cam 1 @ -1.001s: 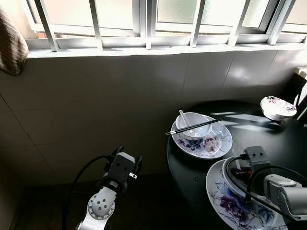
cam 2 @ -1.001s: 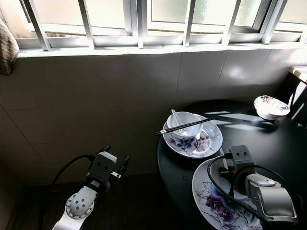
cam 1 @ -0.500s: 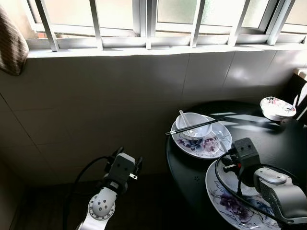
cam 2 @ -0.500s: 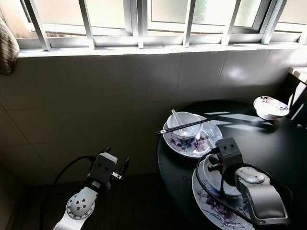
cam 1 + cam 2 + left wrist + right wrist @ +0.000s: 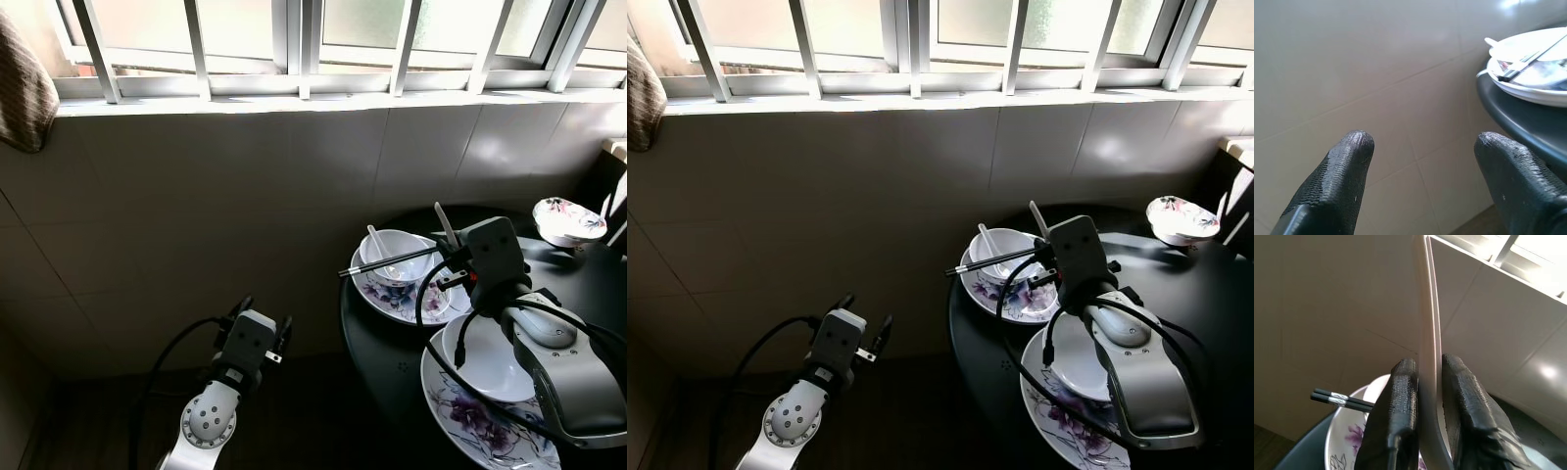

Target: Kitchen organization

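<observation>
My right gripper (image 5: 1425, 369) is shut on the handle of a white spoon (image 5: 1427, 333), which sticks up above the wrist (image 5: 444, 221). The gripper hangs over the far flowered plate (image 5: 423, 299). On that plate stands a white bowl (image 5: 397, 253) with another spoon (image 5: 373, 239) in it and black chopsticks (image 5: 392, 262) laid across. Nearer to me, a white bowl (image 5: 487, 345) sits on a second flowered plate (image 5: 470, 416). My left gripper (image 5: 1420, 142) is open and empty, low beside the tiled wall, left of the table.
The round black table (image 5: 392, 362) stands against the tiled wall under a barred window (image 5: 294, 49). A small flowered bowl (image 5: 566, 220) sits at the table's far right. A brown cloth (image 5: 22, 88) hangs at the upper left.
My right arm has risen from the near bowl and swung toward the far plate, carrying the white spoon up with it. The left arm has stayed still.
</observation>
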Tool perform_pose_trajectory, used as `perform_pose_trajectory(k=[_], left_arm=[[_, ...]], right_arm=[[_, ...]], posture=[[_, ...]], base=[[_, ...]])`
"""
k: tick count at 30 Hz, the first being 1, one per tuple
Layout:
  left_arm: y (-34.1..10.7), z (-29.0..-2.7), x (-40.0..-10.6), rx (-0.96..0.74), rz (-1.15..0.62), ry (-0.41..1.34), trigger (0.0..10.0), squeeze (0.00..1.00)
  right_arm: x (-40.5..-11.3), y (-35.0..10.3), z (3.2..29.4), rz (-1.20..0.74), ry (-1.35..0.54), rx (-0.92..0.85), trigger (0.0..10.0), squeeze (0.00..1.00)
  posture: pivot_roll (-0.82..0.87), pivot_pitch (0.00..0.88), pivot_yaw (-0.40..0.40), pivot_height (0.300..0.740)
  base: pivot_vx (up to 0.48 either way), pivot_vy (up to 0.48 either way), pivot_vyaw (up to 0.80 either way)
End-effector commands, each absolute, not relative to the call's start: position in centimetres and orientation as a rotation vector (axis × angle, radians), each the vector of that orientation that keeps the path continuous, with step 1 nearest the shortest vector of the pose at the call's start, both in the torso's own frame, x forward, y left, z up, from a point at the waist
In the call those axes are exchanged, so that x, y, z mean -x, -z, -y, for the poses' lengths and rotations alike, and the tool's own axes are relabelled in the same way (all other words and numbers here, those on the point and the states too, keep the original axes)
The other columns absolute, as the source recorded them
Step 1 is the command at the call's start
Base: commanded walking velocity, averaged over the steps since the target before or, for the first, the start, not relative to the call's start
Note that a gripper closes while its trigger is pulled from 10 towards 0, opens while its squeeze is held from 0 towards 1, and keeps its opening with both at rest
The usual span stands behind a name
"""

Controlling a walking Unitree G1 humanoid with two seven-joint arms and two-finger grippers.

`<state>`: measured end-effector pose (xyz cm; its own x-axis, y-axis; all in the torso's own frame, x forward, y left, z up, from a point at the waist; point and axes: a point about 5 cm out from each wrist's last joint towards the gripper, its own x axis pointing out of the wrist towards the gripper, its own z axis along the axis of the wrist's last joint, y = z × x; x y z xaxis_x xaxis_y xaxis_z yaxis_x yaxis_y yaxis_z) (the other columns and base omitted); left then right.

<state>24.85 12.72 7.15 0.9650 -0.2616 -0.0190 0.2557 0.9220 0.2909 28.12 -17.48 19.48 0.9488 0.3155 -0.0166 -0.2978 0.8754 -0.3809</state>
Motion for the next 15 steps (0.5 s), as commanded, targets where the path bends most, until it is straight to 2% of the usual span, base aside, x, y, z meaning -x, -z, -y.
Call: perform_pose_trajectory(k=[1, 6, 15], left_arm=[[-7.8, -13.8, -25.0, -0.245, 0.053, 0.193, 10.0, 0.00], [-9.0, -15.4, -25.7, -0.161, 0.080, 0.096, 10.0, 0.00], [-9.8, -16.1, -26.2, -0.149, 0.103, 0.088, 10.0, 0.00]], right_arm=[[-27.6, -20.1, 15.6, 0.122, -0.417, 0.425, 0.0, 0.00], [-27.5, -19.2, 14.3, 0.157, -0.468, 0.488, 0.0, 0.00], [-27.8, -18.3, 13.4, 0.181, -0.485, 0.453, 0.0, 0.00]], posture=[[-0.02, 0.000, -0.060, 0.740], [0.00, 0.000, -0.062, 0.740], [0.01, 0.000, -0.063, 0.740]], base=[[0.000, 0.000, 0.80], [0.000, 0.000, 0.80], [0.000, 0.480, 0.80]])
